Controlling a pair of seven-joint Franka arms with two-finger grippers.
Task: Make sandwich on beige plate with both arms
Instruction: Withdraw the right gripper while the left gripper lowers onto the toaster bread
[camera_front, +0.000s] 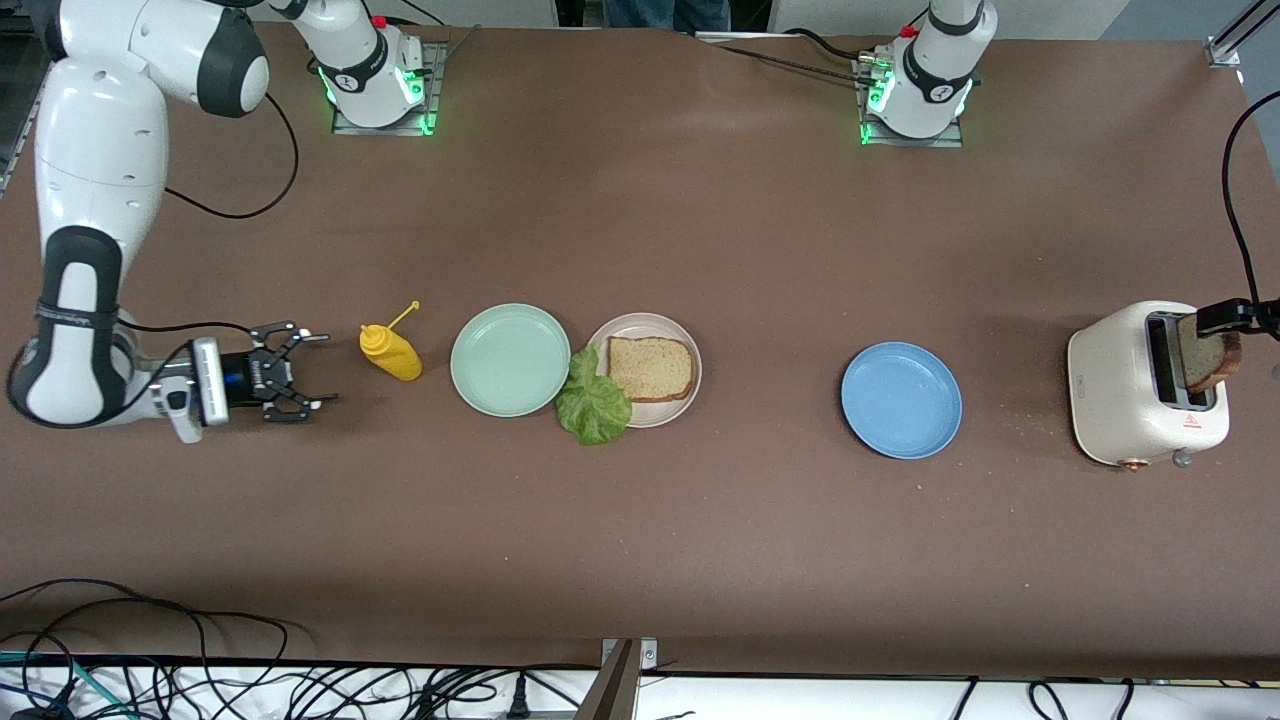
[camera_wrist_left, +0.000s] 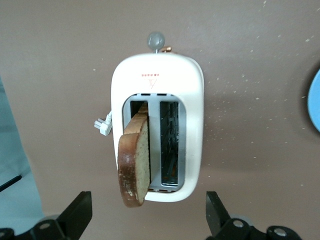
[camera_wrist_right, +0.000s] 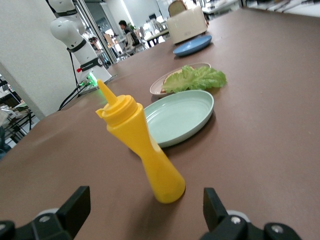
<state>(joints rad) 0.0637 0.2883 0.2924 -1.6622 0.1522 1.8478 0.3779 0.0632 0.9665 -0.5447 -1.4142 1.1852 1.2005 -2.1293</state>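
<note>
Sandwich half built, second slice waiting in the toaster.
At frame left your right end effector (camera_front: 300, 375) gapes wide beside the bottle (camera_front: 391, 352); centre, bread (camera_front: 650, 368) and lettuce (camera_front: 594, 405) sit on the beige plate (camera_front: 680, 340); far right, your left end effector (camera_wrist_left: 149, 212) spreads wide over the toaster (camera_front: 1120, 400), ready for its slice (camera_wrist_left: 136, 162).

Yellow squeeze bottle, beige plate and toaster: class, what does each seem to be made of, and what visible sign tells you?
Yellow squeeze bottle: probably soft plastic; smooth, uniform, faintly glossy skin.
Beige plate: likely matte plastic or melamine; even colour, dull rim.
Toaster: cream shell, painted metal or plastic, cannot tell; satin sheen, metal grilles inside the slots.
</note>
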